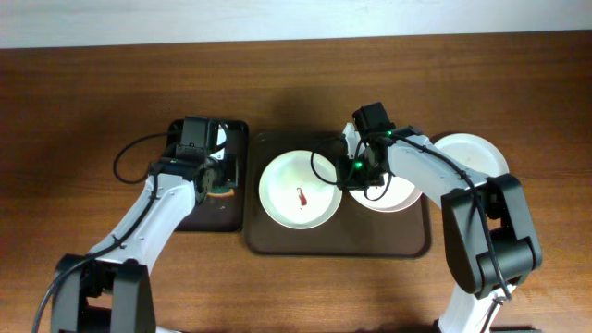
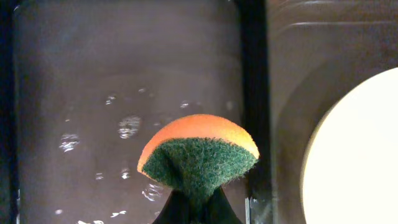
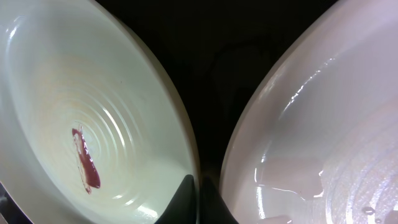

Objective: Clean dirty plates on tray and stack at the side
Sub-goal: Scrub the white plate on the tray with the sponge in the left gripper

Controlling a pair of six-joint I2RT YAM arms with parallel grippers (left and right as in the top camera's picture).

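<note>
dark brown wood makes up the bench (image 1: 74, 111), seen from overhead. at nine o'clock of the scene lies a small black tray (image 2: 93, 93), its floor wet and dotted with droplets (image 2: 127, 124). the left pincer (image 2: 194, 206) hangs over this tray, its jaws squeezed tight on a sponge (image 2: 198, 155), orange on one face and green scouring pad on the other, pinched so that it fans out above the fingertips. the sponge sits toward the tray's three o'clock edge.

just beside the black tray, at its three o'clock, sits the large brown tray (image 1: 338, 242). on its nine o'clock half rests the mint-green plate (image 1: 298, 190), with a red smear (image 1: 302, 196) at its centre. on the three o'clock half rests a white plate (image 1: 400, 196), partly covered by the right arm; in the right wrist view its surface looks wet and glossy, with no smear in the part shown.

the right pincer (image 3: 198, 200) is low in the dark gap between these two plates, at three o'clock of the mint-green plate's rim. its fingertips are drawn close, with only a thin slit between them; i cannot tell whether they grip a rim.

a second white plate (image 1: 472, 157) lies off the brown tray on the bare bench, at about two o'clock of the tray, with a clean face.
</note>
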